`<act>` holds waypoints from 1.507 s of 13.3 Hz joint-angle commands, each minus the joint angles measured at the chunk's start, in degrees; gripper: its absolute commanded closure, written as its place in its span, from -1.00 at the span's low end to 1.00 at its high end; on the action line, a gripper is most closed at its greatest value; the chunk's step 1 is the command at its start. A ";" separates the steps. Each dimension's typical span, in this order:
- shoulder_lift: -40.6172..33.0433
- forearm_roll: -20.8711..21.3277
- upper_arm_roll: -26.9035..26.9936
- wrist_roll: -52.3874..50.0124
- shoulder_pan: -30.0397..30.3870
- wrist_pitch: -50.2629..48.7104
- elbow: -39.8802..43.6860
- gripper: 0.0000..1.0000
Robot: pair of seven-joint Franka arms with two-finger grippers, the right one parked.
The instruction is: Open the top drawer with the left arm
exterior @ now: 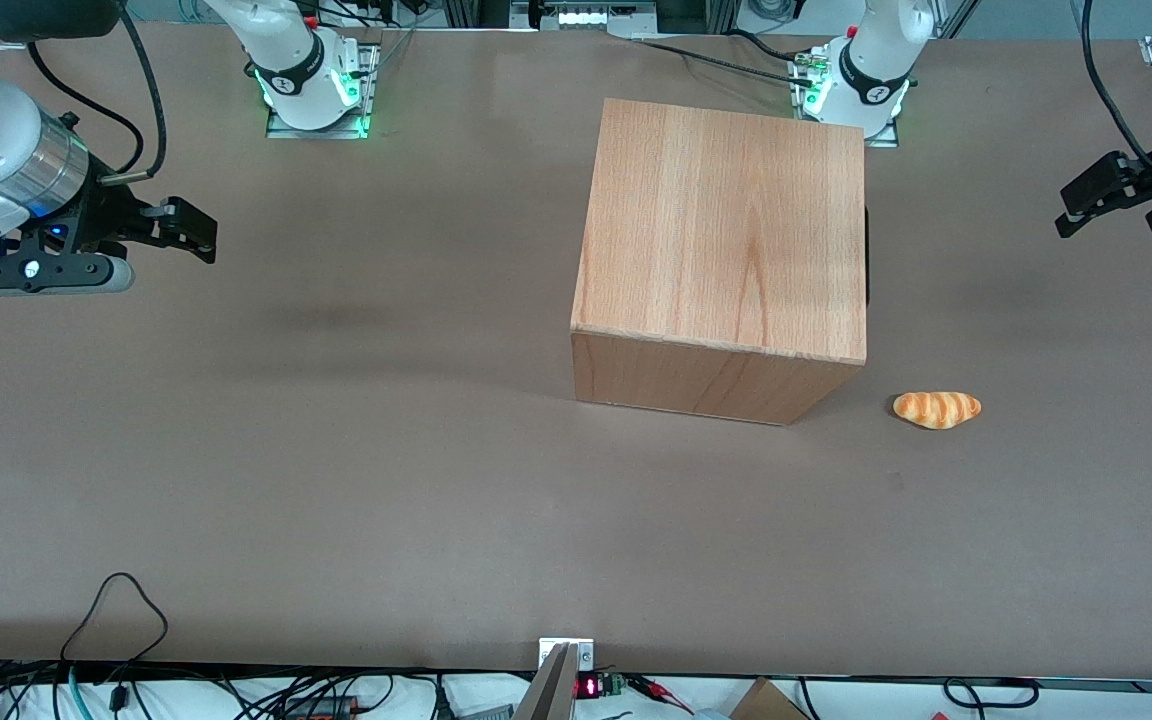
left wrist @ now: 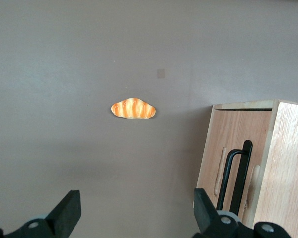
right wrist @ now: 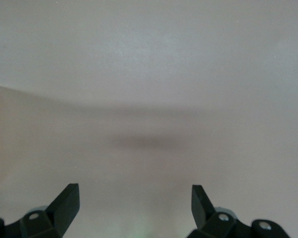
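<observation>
The wooden cube cabinet (exterior: pixel 721 230) stands on the brown table with its drawers shut. In the front view only a thin black sliver of handle (exterior: pixel 867 255) shows at the cabinet's edge, on the side toward the working arm's end. The left wrist view shows the top drawer's flat wood front (left wrist: pixel 233 144) with its slim black bar handle (left wrist: pixel 241 173). The left arm's gripper (exterior: pixel 1111 205) hovers in front of the drawer front, well apart from it. Its fingers (left wrist: pixel 69 210) are wide open and hold nothing; the gripper (left wrist: pixel 136 210) faces the table beside the cabinet.
A toy croissant (exterior: pixel 937 409) lies on the table near the cabinet's front corner, nearer to the front camera than the gripper; it also shows in the left wrist view (left wrist: pixel 133 108). The arm bases (exterior: pixel 861 85) stand at the table's back edge.
</observation>
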 commanded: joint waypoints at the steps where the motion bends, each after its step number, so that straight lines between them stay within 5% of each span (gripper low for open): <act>1: 0.86 -0.11 0.68 1.52 -0.42 -2.68 2.17 -1.00; 12: 3.40 -0.98 0.33 0.56 -0.50 -3.30 2.43 -1.00; 20: 5.68 -9.94 0.06 5.65 -1.03 -2.68 -3.54 -1.00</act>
